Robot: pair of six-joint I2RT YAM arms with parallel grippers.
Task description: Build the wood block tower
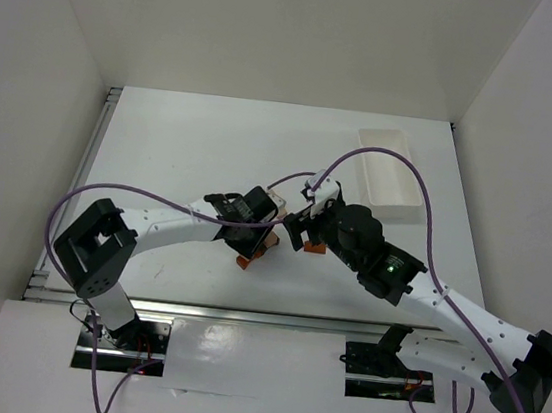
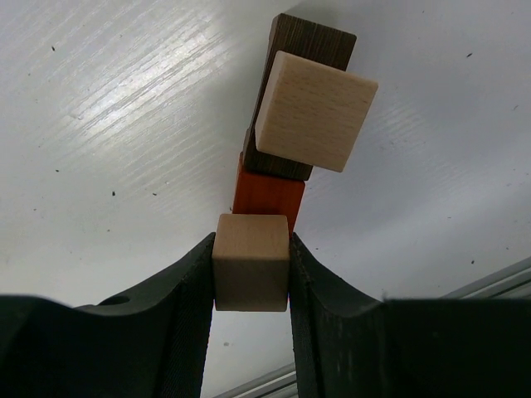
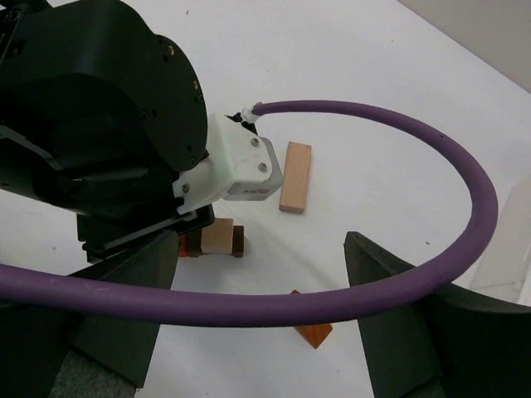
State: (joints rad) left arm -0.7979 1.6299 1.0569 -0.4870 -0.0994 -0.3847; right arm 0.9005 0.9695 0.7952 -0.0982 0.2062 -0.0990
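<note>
My left gripper (image 2: 251, 250) is shut on a pale tan cube (image 2: 251, 264), its black fingers (image 2: 187, 307) pressed to both sides. Just past that cube an orange-red block (image 2: 267, 195) lies on the table. A dark brown bar (image 2: 309, 41) continues from it, with a second pale cube (image 2: 314, 110) on top. The right wrist view shows this cluster (image 3: 220, 238) under the left arm's head. My right gripper (image 3: 259, 247) stands open above the table. An orange-red piece (image 3: 312, 333) lies between its fingers (image 3: 390, 315), partly hidden by a purple cable. From above, both grippers (image 1: 257, 236) (image 1: 299, 234) meet mid-table.
A pale wooden plank (image 3: 295, 177) lies flat beyond the right gripper. The purple cable (image 3: 274, 303) sags across the right wrist view. A white tray (image 1: 389, 172) stands at the back right. White walls enclose the table on three sides.
</note>
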